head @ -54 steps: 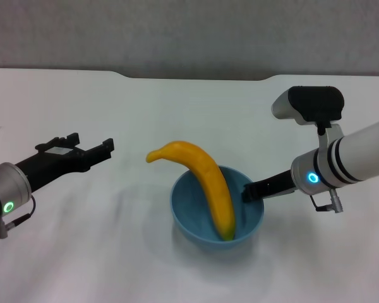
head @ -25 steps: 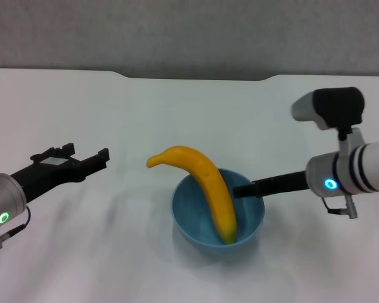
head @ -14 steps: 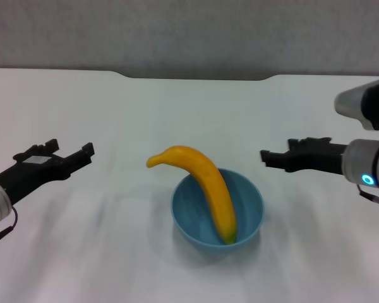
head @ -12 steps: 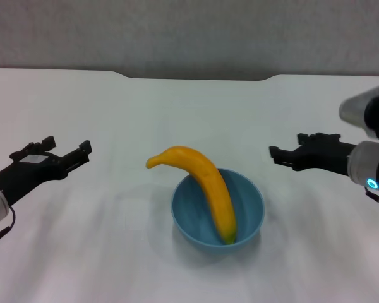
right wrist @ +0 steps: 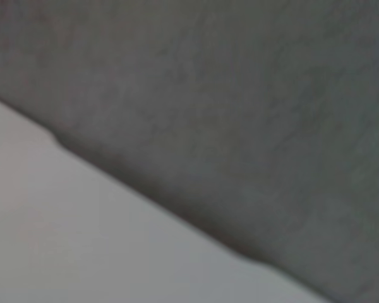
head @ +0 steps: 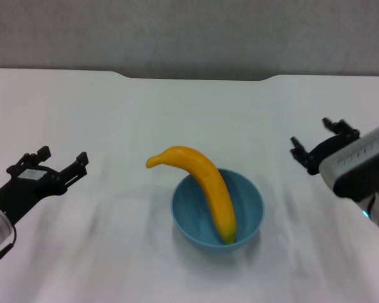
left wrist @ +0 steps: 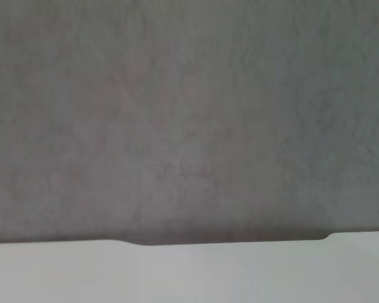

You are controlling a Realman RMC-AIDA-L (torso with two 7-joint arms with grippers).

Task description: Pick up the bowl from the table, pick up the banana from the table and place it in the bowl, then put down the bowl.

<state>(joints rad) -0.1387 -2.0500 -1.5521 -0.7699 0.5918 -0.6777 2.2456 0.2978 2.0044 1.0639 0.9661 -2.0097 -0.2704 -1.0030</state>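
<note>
The light blue bowl (head: 217,211) stands on the white table (head: 189,120) near the middle front. The yellow banana (head: 204,185) lies in it, its dark end down inside the bowl and its stem end sticking out over the rim to the left. My left gripper (head: 58,165) is open and empty, well to the left of the bowl. My right gripper (head: 317,140) is open and empty, off to the right of the bowl and apart from it. The wrist views show only the table's far edge (left wrist: 177,243) (right wrist: 145,202) and the grey wall.
A grey wall (head: 189,31) rises behind the table. The table's far edge has a shallow notch (head: 196,77). White tabletop lies on all sides of the bowl.
My right gripper has let go of the bowl's rim, opened and drawn back to the right. My left gripper has drawn back to the left. The bowl and banana have stayed put.
</note>
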